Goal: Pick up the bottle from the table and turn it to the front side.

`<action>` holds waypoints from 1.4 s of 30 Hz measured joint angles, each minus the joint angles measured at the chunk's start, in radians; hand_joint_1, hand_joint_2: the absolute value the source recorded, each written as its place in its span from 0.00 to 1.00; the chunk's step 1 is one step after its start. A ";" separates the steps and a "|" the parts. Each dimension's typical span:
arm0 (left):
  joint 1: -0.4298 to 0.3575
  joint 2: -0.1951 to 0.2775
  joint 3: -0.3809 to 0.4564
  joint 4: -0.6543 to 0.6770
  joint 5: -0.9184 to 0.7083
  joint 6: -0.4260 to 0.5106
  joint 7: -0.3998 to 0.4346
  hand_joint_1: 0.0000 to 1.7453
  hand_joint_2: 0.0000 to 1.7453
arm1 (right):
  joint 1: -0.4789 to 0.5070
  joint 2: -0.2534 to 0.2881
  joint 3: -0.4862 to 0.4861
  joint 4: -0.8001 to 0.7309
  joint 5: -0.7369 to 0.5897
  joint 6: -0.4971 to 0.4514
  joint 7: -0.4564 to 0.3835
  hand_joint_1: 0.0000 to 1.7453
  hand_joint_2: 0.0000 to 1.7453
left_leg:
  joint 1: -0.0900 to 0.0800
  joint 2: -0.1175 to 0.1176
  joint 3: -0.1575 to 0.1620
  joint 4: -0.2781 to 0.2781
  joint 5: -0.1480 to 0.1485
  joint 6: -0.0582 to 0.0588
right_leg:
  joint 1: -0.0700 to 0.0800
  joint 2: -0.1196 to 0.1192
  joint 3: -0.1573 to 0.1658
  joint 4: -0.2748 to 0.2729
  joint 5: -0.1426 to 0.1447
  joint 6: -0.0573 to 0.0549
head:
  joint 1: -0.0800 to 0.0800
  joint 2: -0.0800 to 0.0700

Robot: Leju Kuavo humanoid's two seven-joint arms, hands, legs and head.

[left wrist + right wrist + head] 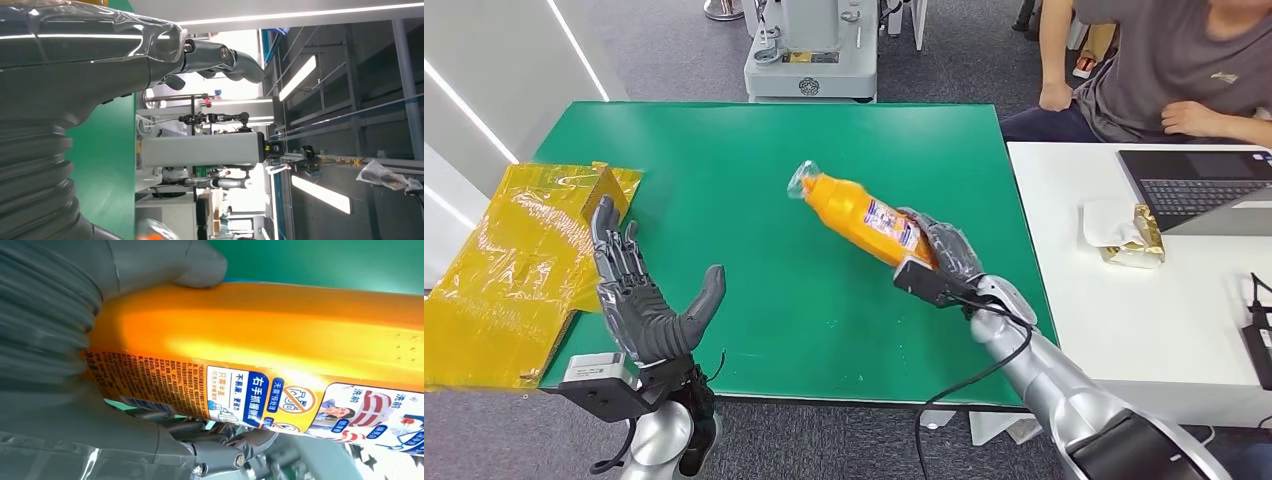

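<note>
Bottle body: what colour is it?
Orange. The bottle held by the right hand shows it best in the right wrist view.

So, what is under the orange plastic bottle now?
Under the orange plastic bottle lies the green table; the right hand covers the bottle's base end.

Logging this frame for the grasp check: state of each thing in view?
bottle: held by the right hand, tilted, clear cap on.
right hand: grips the bottle's lower end.
left hand: fingers spread, holding nothing.
laptop: open.
yellow box: on the table edge.
</note>
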 joint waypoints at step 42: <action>-0.257 -0.032 0.000 0.254 0.031 -0.554 0.197 0.00 1.00 | 0.185 0.147 -0.029 -0.444 0.009 -0.147 -0.103 1.00 1.00 | 0.000 0.000 0.000 0.000 0.000 0.000 | 0.000 0.001 -0.001 0.000 0.000 0.000 | 0.000 0.000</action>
